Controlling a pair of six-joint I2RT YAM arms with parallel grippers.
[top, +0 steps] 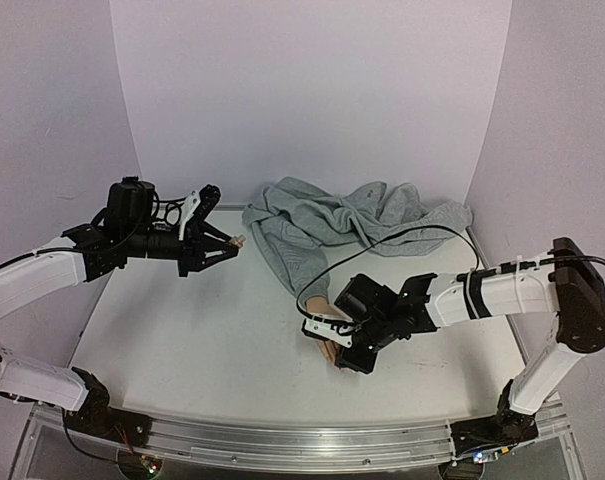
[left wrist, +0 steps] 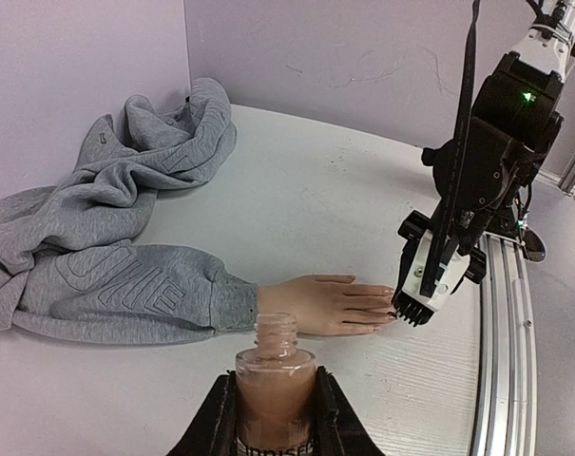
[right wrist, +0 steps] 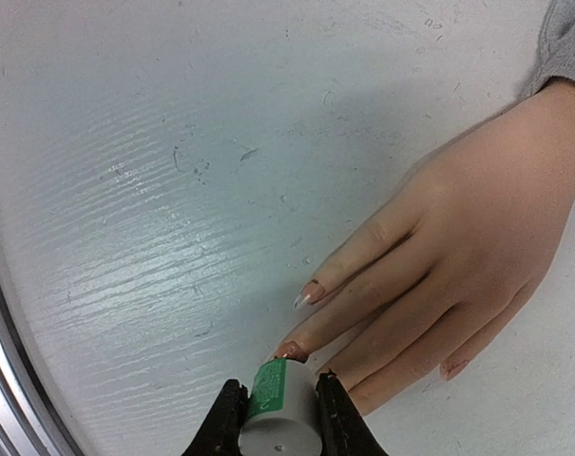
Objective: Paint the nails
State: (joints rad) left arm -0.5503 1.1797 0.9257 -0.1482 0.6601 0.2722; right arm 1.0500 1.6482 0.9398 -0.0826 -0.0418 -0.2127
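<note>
- Right now the nails [right wrist: 308, 293] tip a mannequin hand [right wrist: 468, 218] lying flat, fingers pointing to 8 o'clock in the right wrist view.
- They look tiny, hard and slick, probably best brushed lightly rather than gripped.
- Right gripper [right wrist: 279, 404] clamps the brush cap [right wrist: 279, 423], just beside one nail.
- Left gripper [top: 225, 246] holds the open bottle [left wrist: 276, 375], well apart at 10 o'clock.

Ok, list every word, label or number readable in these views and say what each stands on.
"ONE", as far as it reads: raised tone-on-tone letters on the grey sweatshirt sleeve; folds hide any more.
Dark print on the label of the polish bottle, held in the left jaws: cut off by the frame edge, unreadable.
Green label on the brush cap in the right jaws: too blurred to read.
No other text visible.
</note>
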